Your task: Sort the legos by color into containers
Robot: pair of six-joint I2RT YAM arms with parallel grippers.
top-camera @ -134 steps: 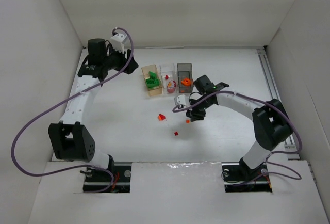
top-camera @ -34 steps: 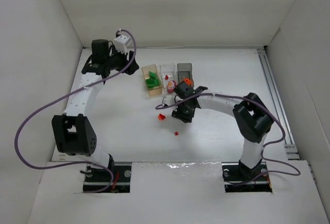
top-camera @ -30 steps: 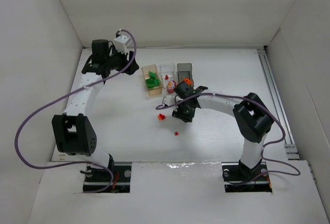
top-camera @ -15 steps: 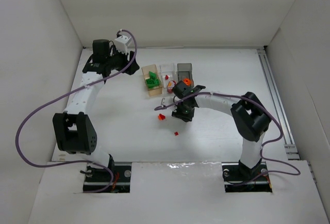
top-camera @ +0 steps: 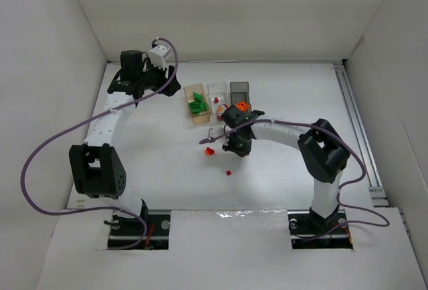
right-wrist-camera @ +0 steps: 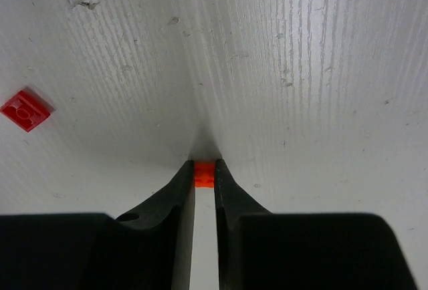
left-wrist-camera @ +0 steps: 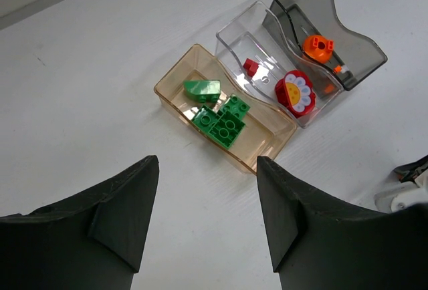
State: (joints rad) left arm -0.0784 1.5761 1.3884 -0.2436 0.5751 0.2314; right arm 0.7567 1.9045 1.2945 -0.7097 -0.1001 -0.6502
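Bricks lie loose on the white table (top-camera: 160,170): nearest the arm bases a tiny red square plastic brick (top-camera: 228,172), and just beyond it, to the left, a slightly larger red plastic brick (top-camera: 209,150). Near that one the right hand (right-wrist-camera: 204,168) is down at the table, its black fingers (right-wrist-camera: 177,193) closed on a tiny orange plastic brick (right-wrist-camera: 204,176). Farther back, three small translucent plastic bins stand side by side. The tan-orange bin (left-wrist-camera: 264,136) holds green plastic bricks (left-wrist-camera: 221,119). The clear bin (left-wrist-camera: 234,36) holds a small red piece (left-wrist-camera: 251,67) and a round red flower-faced piece (left-wrist-camera: 295,93). The smoky grey bin (left-wrist-camera: 354,46) holds a round orange piece (left-wrist-camera: 317,47). Farthest, left of the bins, the left hand (left-wrist-camera: 206,162) hovers above the table, fingers spread wide, gripping nothing.
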